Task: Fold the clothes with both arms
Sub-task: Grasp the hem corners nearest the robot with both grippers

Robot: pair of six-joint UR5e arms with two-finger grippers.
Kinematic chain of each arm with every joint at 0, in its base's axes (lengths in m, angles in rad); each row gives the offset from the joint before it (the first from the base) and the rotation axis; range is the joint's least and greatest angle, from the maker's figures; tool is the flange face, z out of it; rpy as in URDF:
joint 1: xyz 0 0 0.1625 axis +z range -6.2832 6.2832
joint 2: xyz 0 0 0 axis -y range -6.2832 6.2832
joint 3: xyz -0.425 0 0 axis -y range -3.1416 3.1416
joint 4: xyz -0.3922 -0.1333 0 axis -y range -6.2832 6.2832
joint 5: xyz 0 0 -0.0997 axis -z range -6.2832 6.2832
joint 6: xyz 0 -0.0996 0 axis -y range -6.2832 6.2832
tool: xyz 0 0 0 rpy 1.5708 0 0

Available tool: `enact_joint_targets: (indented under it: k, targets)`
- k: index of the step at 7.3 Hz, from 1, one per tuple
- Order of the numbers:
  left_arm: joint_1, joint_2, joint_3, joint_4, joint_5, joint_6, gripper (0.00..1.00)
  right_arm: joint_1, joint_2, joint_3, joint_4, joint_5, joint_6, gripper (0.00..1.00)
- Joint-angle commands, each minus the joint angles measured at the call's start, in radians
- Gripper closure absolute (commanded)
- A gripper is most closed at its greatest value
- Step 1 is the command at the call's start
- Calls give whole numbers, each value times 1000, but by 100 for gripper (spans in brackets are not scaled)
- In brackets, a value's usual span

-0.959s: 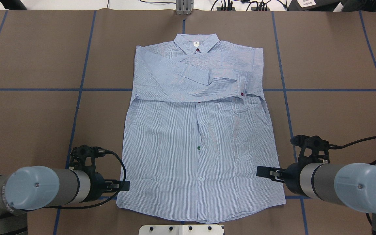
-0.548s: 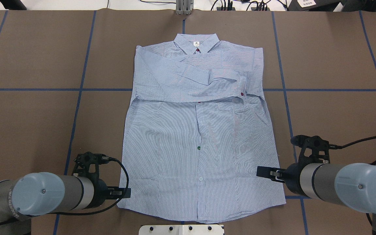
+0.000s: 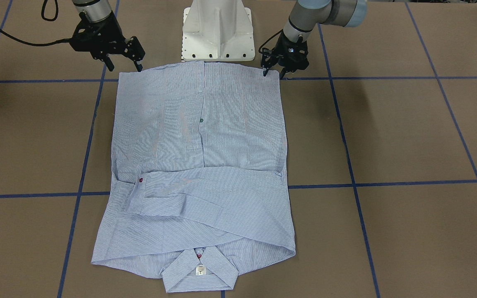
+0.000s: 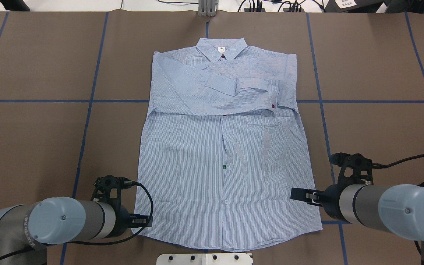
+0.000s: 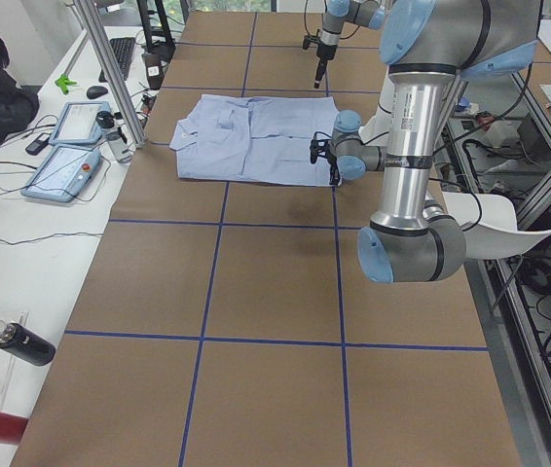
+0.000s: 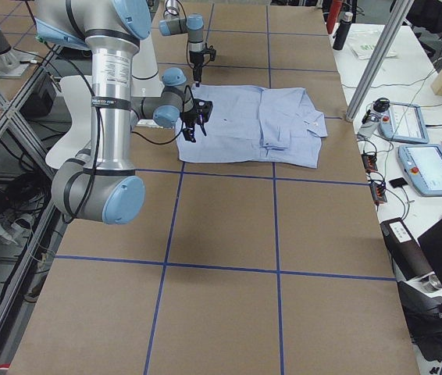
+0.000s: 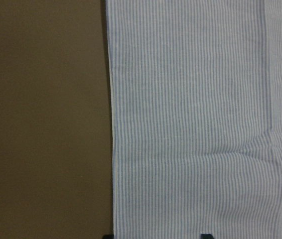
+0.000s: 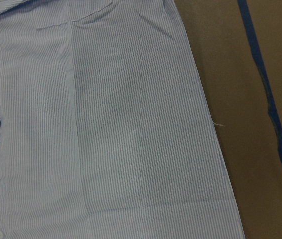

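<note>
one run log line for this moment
shirt flat, sleeves folded in | left gripper open at hem corner | right gripper open near opposite corner | nothing grasped

left arm (image 4: 92, 221): silver-grey tube, light blue cap with centre screw, black lettering beyond cap | left gripper (image 4: 148, 221): black, black cable looped just behind | right arm (image 4: 355, 206): same tube, cap, screw | right gripper (image 4: 293, 193): black, black cable trailing behind
</note>
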Motion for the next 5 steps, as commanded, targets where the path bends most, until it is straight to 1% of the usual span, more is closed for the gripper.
enact_joint_targets:
  k: [1, 5]
  targets:
    - [0, 1, 5, 6, 0, 0, 37, -1, -1, 0, 0, 0, 0, 0]
    - [2, 2, 4, 12, 0, -2, 41, -1, -1, 0, 0, 0, 0, 0]
